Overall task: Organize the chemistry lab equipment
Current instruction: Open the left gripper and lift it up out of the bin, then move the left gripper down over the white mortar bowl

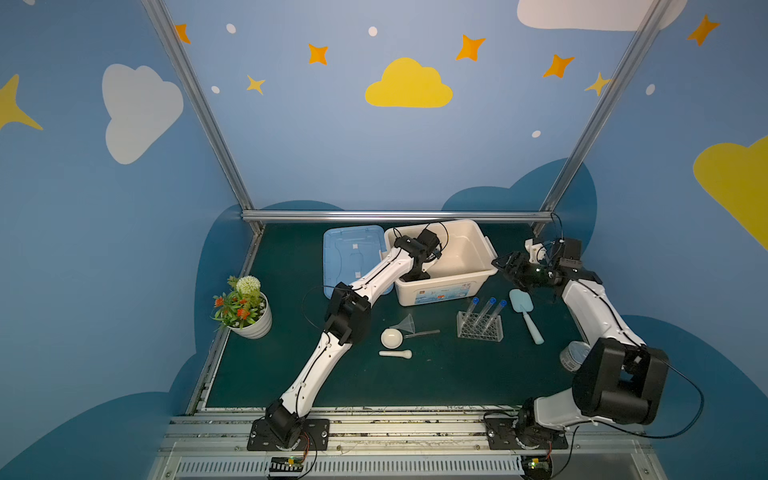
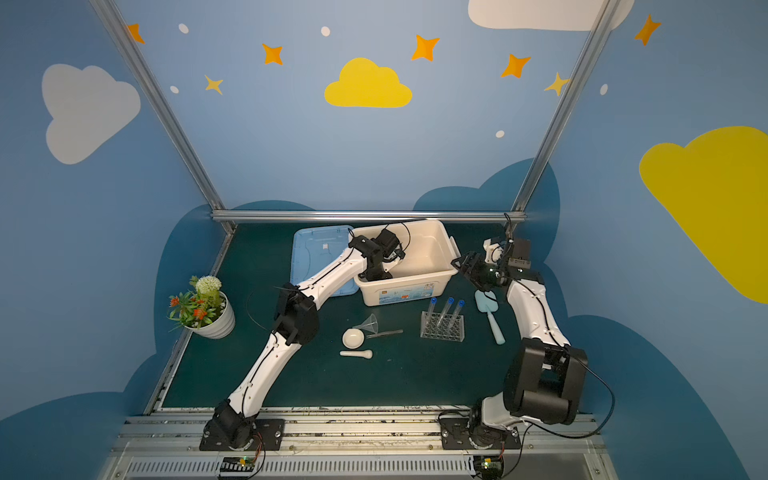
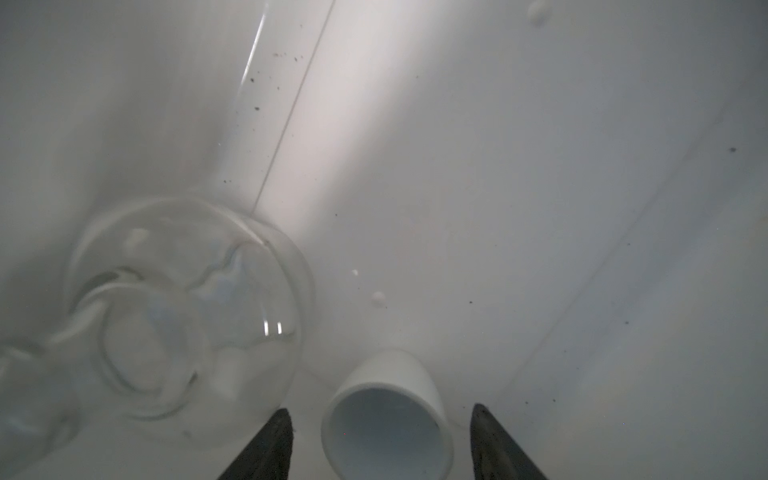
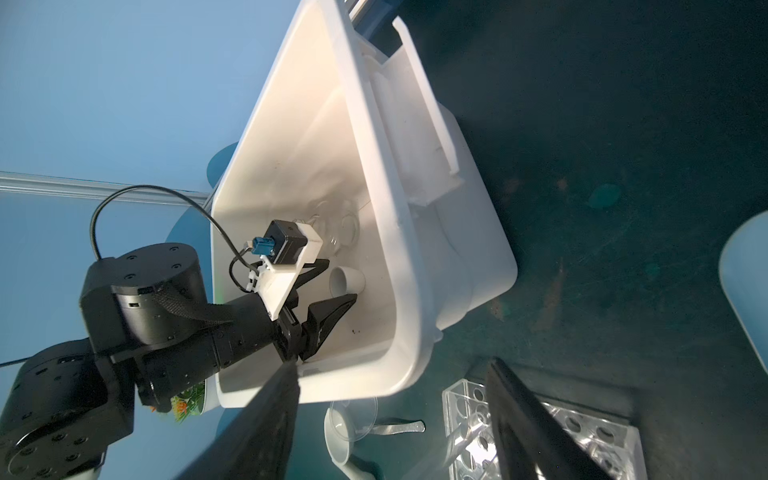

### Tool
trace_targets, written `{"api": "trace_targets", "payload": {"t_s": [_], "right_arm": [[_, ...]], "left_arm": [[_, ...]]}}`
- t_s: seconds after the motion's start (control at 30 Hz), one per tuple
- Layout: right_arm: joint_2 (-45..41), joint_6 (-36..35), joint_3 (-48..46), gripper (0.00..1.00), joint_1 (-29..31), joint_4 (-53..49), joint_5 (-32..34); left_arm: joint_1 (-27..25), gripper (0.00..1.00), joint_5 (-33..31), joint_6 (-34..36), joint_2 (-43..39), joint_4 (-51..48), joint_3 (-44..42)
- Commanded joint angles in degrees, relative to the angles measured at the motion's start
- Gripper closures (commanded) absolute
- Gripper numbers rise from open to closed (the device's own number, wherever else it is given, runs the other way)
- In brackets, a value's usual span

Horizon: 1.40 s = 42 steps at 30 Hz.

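My left gripper [image 3: 380, 449] reaches down into the white bin [image 1: 485, 246] and stands open. A small white cup [image 3: 386, 415] stands upright between the fingers, with a gap on each side. Beside it the clear flask [image 3: 187, 307] stands on the bin floor. The right wrist view shows that cup [image 4: 353, 279] at the left gripper's tips. My right gripper [image 1: 505, 266] hovers open and empty just right of the bin. On the mat stand three blue-capped test tubes [image 1: 484, 309] in the clear rack [image 1: 480, 330]. Near the middle are the funnel [image 1: 406, 323], mortar [image 1: 391, 337], pestle [image 1: 395, 354] and thin rod [image 1: 426, 333].
The blue lid [image 1: 349, 257] lies flat left of the bin, partly under my left arm. A light blue scoop [image 1: 527, 316] lies right of the rack. A potted plant [image 1: 245, 309] stands at the left edge. A round container [image 1: 572, 355] sits by my right arm's elbow.
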Motion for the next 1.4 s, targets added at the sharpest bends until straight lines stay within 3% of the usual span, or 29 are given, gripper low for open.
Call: {"api": "trace_targets", "payload": {"t_s": [0.0,0.17,0.23,0.63,1.03,1.37], "right_arm": [[0.3,0.4,-0.1,0.29,0.1,0.5,-0.9],[-0.4,0.2,-0.2,0.29,0.0,0.6,-1.6],[-0.7,0.1,-0.3,0.29,0.1,0.5,-1.6],[-1.4,-0.1,-0.9,0.29,0.1,0.6,-1.5],[-3.2,-1.0,-1.0,0.27,-0.3,0.3,-1.0],[-3.4,-1.2,-1.2,0.24,-0.5,0.1,-0.2]], "left_arm": [[0.4,0.23,-1.5,-1.2,-1.6,-0.9,0.9],[0.3,0.11,1.5,-3.3,-5.8,0.2,0.9],[0.3,0.01,3.1,-4.5,-8.1,1.0,0.9],[-1.2,0.00,2.7,-9.4,-22.7,3.7,-3.3],[-1.5,0.00,-4.9,-18.0,-52.0,18.5,-46.5],[-2.5,0.00,-4.2,-31.8,-63.3,18.9,-68.6]]}}
